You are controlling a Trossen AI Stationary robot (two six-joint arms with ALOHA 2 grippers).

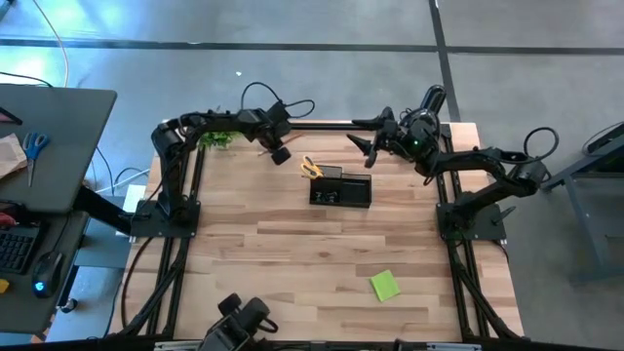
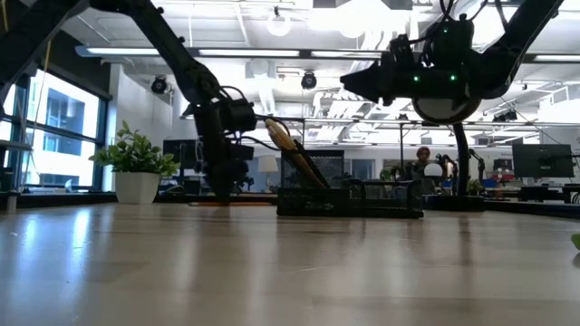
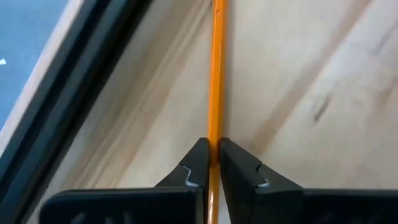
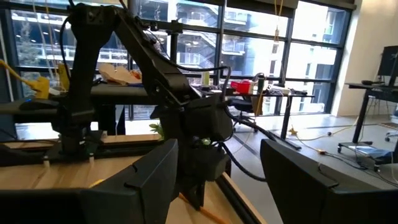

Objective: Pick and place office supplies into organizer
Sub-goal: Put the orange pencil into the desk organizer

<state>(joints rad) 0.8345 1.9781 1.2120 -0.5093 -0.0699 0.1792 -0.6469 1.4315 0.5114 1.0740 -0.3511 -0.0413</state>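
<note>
The orange pencil [image 3: 216,74] was lying flat on the wood right by the far edge of the surface [image 1: 322,244], next to the dark frame rail, and the left pincer [image 3: 214,163] had its 2 fingers pressed together on it, pinching the shaft between the tips. In the overhead view that left pincer [image 1: 281,154] sat near the far edge, just left of the organizer [image 1: 341,190].

The organizer was a little past the middle of the surface toward the far edge, with the yellow-handled scissors [image 1: 311,168] sticking out of its taller left section, tilted. From the low view they leaned in the mesh cup.

The lime-green sticky-note pad [image 1: 385,285] was off by itself toward the near right corner, well apart from everything else.

The right pincer [image 1: 363,136] hung in the air above the far edge, right of the organizer, fingers spread, nothing between them.

A small green plant [image 1: 218,140] sat at the far left corner.
</note>
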